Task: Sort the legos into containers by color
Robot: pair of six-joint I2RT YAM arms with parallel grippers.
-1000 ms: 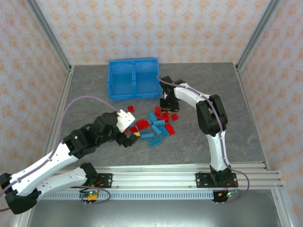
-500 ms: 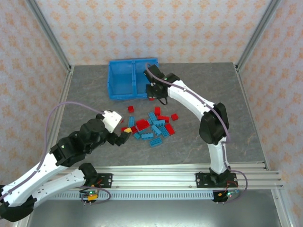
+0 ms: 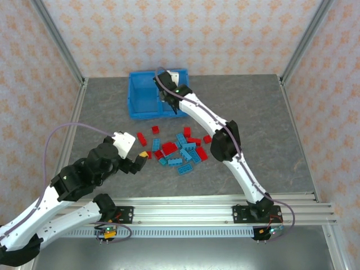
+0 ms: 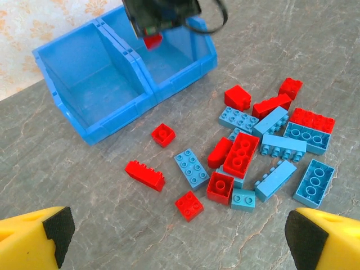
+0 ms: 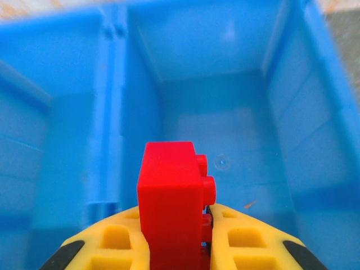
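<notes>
Gripping a red brick [image 5: 169,197], our right pincer [image 5: 175,247] hangs over the right compartment [image 5: 225,129] of the blue bin [image 4: 107,126]. Our left pincer [image 4: 179,239] gapes wide above the bench [image 4: 84,191], near the loose legos [image 4: 242,154].

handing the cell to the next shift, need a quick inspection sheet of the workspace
surface: grey stone-pattern table, no spills seen
job's things: blue bin at the far side, both compartments look empty; red and blue legos in a loose pile mid-table; one red brick in the right gripper, above the bin's right compartment
clutter: nothing seen
grippers: left gripper open, hovering beside the pile; right gripper shut on the red brick
cables: purple cables loop along both arms, not touching the pile
surroundings: patterned wall panels, aluminium frame
</notes>
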